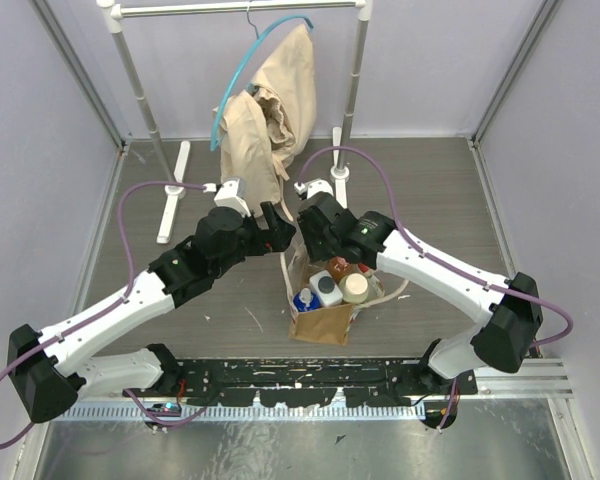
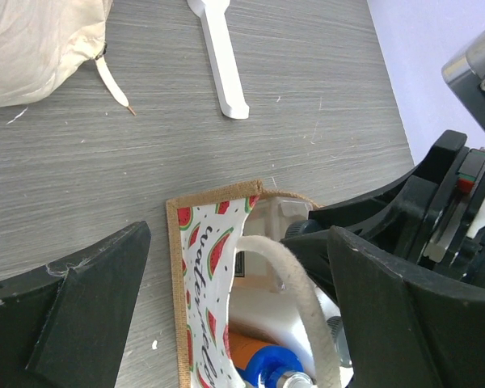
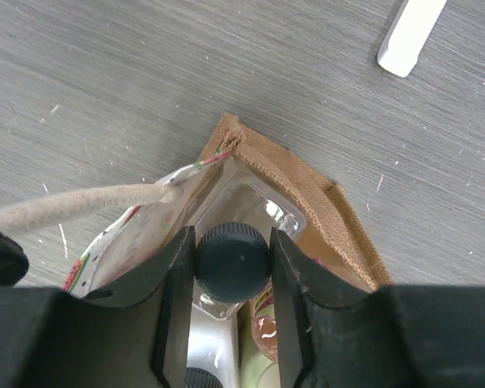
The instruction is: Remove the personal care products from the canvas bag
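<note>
Looks down on a grey wood-grain table [image 1: 450, 210] boxed in by pale lilac walls. Shows a white clothes rack [image 1: 354, 90] at the far end, with a beige garment [image 1: 270, 120] bunched up and hanging from it. Shows the left arm [image 1: 130, 295] and the right arm [image 1: 440, 272], both black and white, reaching in from the near edge and meeting over the middle of the table.

Places the canvas bag [image 1: 320, 325] upright right there, just beneath both wrists, tan-brown outside, mouth open to the ceiling.

Finds the left gripper [image 2: 238, 242] spread wide apart and gripping nothing, both fingers up beside the bag's back left corner (contact with the bag not possible to judge). Shows that side lined with a watermelon-print panel [image 2: 206, 267], edged in tan, with a cream rope handle [image 2: 303, 307] curving across the opening.

Finds the right gripper [image 3: 233, 242] lowered into one corner of the bag and clamped tight on a bottle top.

Reveals the bottles packed inside the bag: a cream-capped bottle [image 1: 355, 288], a white bottle [image 1: 327, 290], a blue-capped orange bottle [image 1: 303, 300] and an amber-brown bottle [image 1: 338, 268].

Ends on the smallest detail: a round dark cap [image 3: 233, 265] pinched between both right fingers, topping a clear bottle [image 3: 263, 206] tucked against the bag's corner.
</note>
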Robot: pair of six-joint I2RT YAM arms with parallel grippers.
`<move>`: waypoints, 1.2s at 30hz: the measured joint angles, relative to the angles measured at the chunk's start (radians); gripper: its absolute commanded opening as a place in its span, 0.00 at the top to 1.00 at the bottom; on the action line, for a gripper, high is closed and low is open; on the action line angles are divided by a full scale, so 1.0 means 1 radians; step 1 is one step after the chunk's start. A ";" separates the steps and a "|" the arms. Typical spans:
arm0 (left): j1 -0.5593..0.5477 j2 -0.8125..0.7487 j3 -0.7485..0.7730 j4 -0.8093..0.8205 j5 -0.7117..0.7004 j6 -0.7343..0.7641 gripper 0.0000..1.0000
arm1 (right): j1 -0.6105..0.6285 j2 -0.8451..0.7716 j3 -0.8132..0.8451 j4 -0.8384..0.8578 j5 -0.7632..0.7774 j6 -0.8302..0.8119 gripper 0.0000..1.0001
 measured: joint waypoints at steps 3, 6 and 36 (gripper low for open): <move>0.000 0.000 0.000 0.000 0.000 0.000 0.02 | 0.000 0.000 0.004 -0.003 -0.003 -0.005 0.99; 0.000 -0.002 0.000 0.000 -0.001 0.000 0.02 | 0.000 0.007 0.027 -0.039 -0.004 -0.010 0.99; 0.000 -0.064 -0.014 -0.016 -0.020 0.000 0.02 | -0.130 0.128 0.703 -0.307 0.075 -0.213 0.98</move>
